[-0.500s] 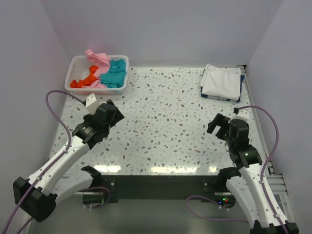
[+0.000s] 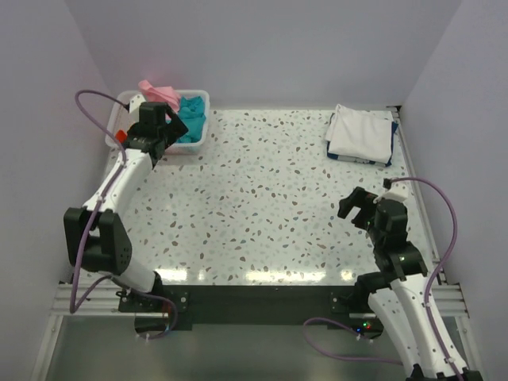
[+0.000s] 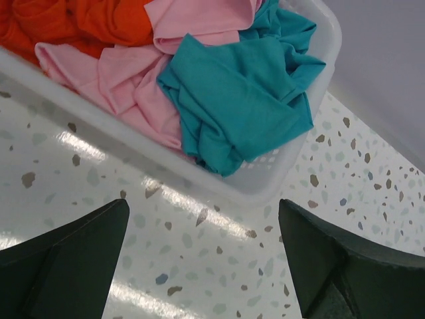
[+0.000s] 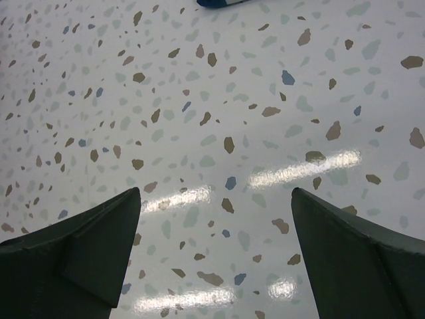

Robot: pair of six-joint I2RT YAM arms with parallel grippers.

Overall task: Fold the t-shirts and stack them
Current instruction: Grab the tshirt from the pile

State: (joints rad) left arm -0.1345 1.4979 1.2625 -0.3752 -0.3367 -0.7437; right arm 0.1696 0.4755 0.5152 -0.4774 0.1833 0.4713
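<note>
A teal t-shirt (image 3: 246, 100) lies crumpled in a white basket (image 3: 265, 189), beside a pink shirt (image 3: 126, 80) and an orange-red shirt (image 3: 80, 20). In the top view the teal shirt (image 2: 193, 119) fills the basket's right end. My left gripper (image 3: 202, 219) is open and empty, high over the table just in front of the basket's near wall; it also shows in the top view (image 2: 168, 133). My right gripper (image 2: 357, 208) is open and empty over bare table at the right. A folded white shirt (image 2: 361, 131) lies on a dark blue one (image 2: 349, 157) at the back right.
The basket (image 2: 198, 144) stands in the table's back left corner against the walls. The pink shirt (image 2: 159, 92) hangs over its far rim. A metal rail (image 2: 413, 167) runs along the table's right edge. A dark blue shirt edge (image 4: 216, 2) shows at the top of the right wrist view.
My left arm has swung from the table's left middle up to the basket at the back left. The right arm has barely moved.
</note>
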